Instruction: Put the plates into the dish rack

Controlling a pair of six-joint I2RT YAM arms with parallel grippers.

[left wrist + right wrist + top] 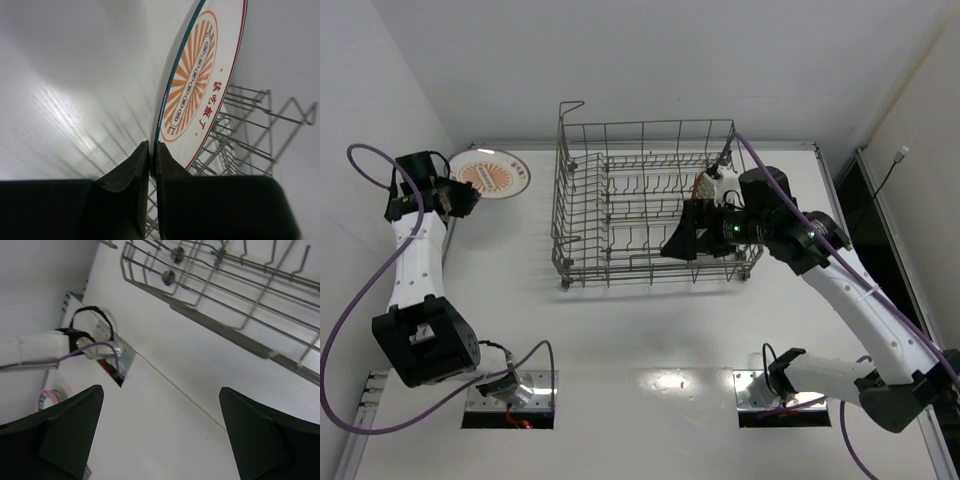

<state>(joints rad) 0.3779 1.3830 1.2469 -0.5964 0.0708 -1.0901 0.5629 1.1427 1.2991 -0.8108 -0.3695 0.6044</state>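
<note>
The white plate with the orange sunburst centre (490, 172) is at the far left back of the table. My left gripper (463, 196) is shut on its near rim. In the left wrist view the plate (200, 85) stands edge-on between the closed fingers (135, 175). The grey wire dish rack (640, 200) stands at the back middle; part of it shows in the left wrist view (250, 130). A brown-rimmed plate (705, 184) stands in the rack's right end, mostly hidden by my right arm. My right gripper (672, 245) is open and empty over the rack's front right (225, 280).
The side walls stand close on the left and right. The arm bases and floor slots (510, 398) are at the near edge, with purple cables (360, 290) looping off the left arm. An arm base with its cable shows in the right wrist view (95, 347).
</note>
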